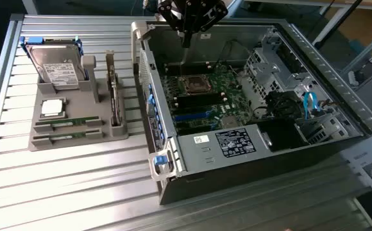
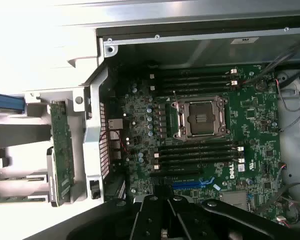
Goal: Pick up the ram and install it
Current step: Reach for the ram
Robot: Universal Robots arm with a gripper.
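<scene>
Hovering above the open computer case (image 1: 250,149), the gripper (image 1: 186,42) is seen with its jaws drawn fully together and nothing caught between them. It is held high over the far edge of the case, so the motherboard (image 1: 231,101) directly beneath it is left in full sight of the wrist camera. Just below the gripper, the dark memory slots (image 2: 195,77) are laid out in rows on either side of the processor socket (image 2: 200,117), and all of them appear unfilled.

The ram (image 1: 68,123) is found well apart from the gripper, outside the case and beyond its side wall. It is stood on its long edge in a groove of a grey holder (image 1: 77,144), with a second like stick (image 1: 68,137) in the groove beside it. The grooves are judged to be there so that each stick is kept at a known place and angle for grasping. On the same holder, a hard drive (image 1: 57,67) and a dark card (image 1: 113,96) are propped on edge, and a silver processor chip (image 1: 53,108) is seated flat. The ram is not yet touched, and the pickup is judged not to have begun.
</scene>
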